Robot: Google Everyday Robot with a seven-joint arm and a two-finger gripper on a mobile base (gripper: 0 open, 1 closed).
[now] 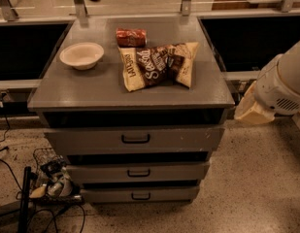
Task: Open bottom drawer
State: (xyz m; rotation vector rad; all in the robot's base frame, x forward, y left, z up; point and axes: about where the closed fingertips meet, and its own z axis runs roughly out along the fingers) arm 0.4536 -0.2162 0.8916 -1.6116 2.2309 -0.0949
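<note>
A grey cabinet [81, 89] stands in the middle of the camera view with three drawers stacked in its front. The bottom drawer [110, 194] is the lowest and narrowest front, with a small black bar handle [140, 196]. It sits about flush under the middle drawer [91, 172]. My gripper is in view. The arm's white housing [283, 84] and the gripper's beige-covered fingers [250, 111] show at the right edge, beside the cabinet's right side at about top height.
On the cabinet top lie a white bowl [81, 55], a red can [131, 36] and a brown and cream snack bag [157, 64]. The top drawer [81, 140] is the widest. A wire rack and cables [47, 183] lie on the floor at lower left. Speckled floor spreads to the right.
</note>
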